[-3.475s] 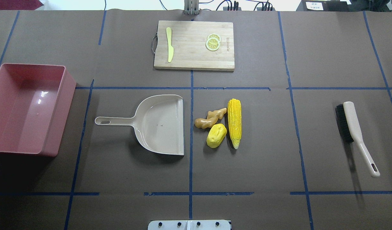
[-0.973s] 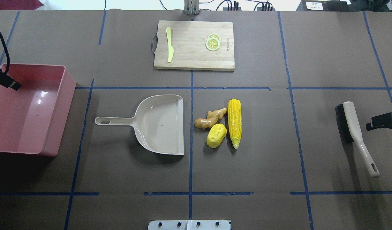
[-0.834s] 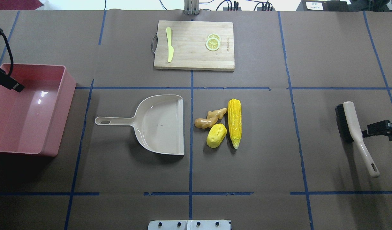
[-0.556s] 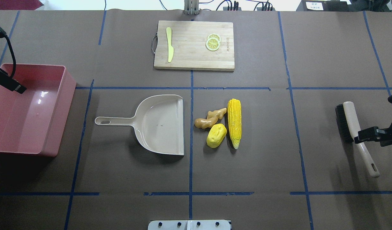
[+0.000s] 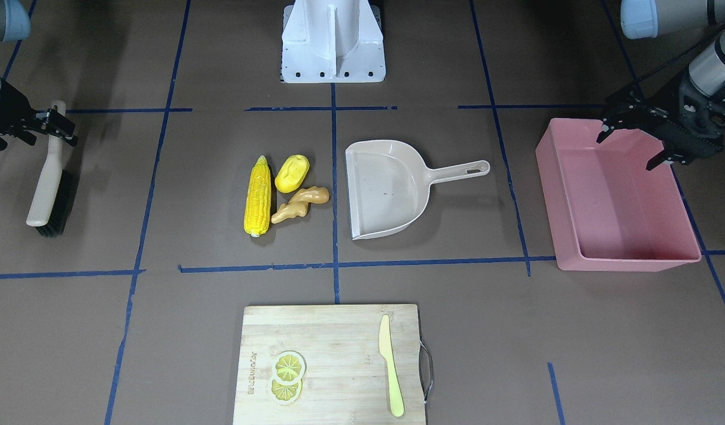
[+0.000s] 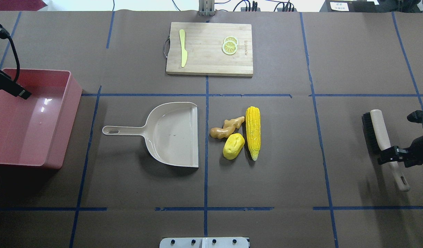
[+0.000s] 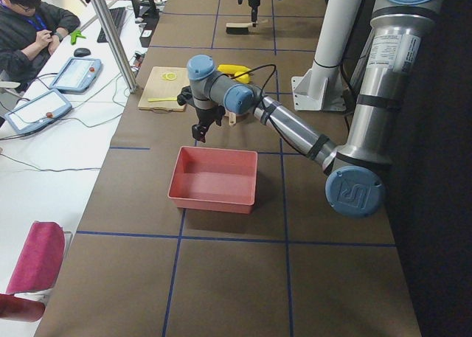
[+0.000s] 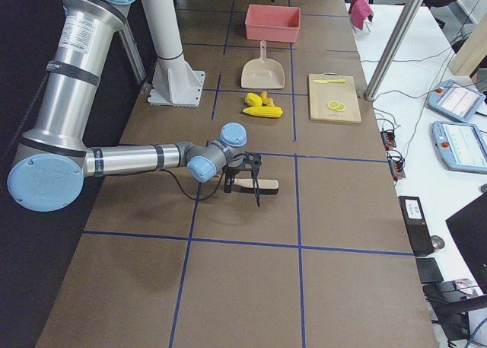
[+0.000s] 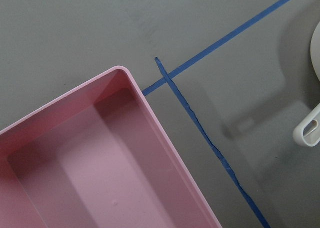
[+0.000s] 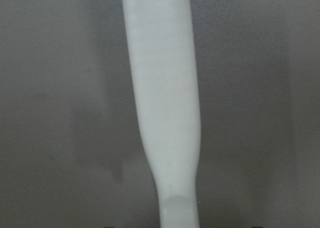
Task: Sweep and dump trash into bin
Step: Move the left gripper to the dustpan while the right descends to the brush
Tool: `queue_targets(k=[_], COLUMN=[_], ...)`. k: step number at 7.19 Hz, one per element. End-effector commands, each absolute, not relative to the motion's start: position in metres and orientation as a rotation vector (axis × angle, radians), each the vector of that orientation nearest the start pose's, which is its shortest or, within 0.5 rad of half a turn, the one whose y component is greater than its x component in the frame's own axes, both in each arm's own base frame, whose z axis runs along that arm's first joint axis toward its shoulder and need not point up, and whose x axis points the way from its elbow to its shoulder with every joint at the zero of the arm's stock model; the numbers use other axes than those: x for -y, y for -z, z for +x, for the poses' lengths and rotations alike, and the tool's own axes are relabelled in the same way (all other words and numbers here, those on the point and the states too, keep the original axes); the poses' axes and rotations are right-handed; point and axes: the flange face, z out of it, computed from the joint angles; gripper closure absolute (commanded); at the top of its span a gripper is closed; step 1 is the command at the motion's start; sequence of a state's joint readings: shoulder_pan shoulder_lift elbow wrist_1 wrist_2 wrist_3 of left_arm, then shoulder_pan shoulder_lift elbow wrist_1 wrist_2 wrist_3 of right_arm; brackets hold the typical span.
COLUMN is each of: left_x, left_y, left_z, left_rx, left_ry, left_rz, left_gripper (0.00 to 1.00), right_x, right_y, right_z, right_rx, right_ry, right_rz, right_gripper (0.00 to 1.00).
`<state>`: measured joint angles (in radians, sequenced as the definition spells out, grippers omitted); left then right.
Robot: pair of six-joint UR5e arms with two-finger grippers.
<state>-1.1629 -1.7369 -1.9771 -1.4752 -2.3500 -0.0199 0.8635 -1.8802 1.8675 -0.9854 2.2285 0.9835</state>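
Observation:
The trash lies mid-table: a yellow corn cob (image 6: 253,132), a yellow potato lump (image 6: 233,146) and a tan ginger root (image 6: 227,127), just right of the beige dustpan's (image 6: 173,134) open mouth. The pink bin (image 6: 29,117) stands at the far left. My left gripper (image 5: 629,147) hangs open and empty above the bin (image 5: 619,200). My right gripper (image 5: 49,125) is open, its fingers on either side of the beige brush's handle (image 10: 162,103). The brush (image 6: 378,132) lies on the table at the far right.
A wooden cutting board (image 6: 209,48) with a yellow-green knife (image 6: 183,48) and lemon slices (image 6: 229,45) sits at the far middle. The dustpan handle (image 9: 310,130) points toward the bin. The robot base (image 5: 333,41) stands at the near edge.
Both grippers have come into the overhead view. The right gripper has moved in over the brush handle and toward the near side. The left gripper has crept a little further over the bin.

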Motion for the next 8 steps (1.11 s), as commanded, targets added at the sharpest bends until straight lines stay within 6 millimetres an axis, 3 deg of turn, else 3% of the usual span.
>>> queue_targets(k=[1,3,4,5,6,8], left_x=[0.505,0.505,0.501,0.496,0.498,0.505], left_y=[-0.387,-0.389,-0.390,-0.390,-0.384,-0.333], left_z=[0.150,0.155,0.169,0.183,0.186,0.202], left_rx=[-0.853,-0.852,-0.857,-0.860,-0.865,-0.878], left_ry=[-0.550,-0.558,-0.582,-0.609,-0.617,-0.671], left_rz=[0.282,0.275,0.263,0.252,0.262,0.352], left_gripper=[0.00,0.00,0.00,0.00,0.00,0.00], right_x=[0.341,0.341,0.340,0.338,0.340,0.344], right_y=[-0.582,-0.580,-0.582,-0.583,-0.569,-0.537], right_z=[-0.209,-0.209,-0.206,-0.204,-0.203,-0.199], right_rx=[0.835,0.837,0.834,0.832,0.849,0.858], right_ry=[-0.081,-0.082,-0.085,-0.087,-0.084,-0.093], right_rz=[-0.134,-0.132,-0.133,-0.136,-0.122,-0.108], right_gripper=[0.35,0.80,0.97,1.00,1.00,1.00])
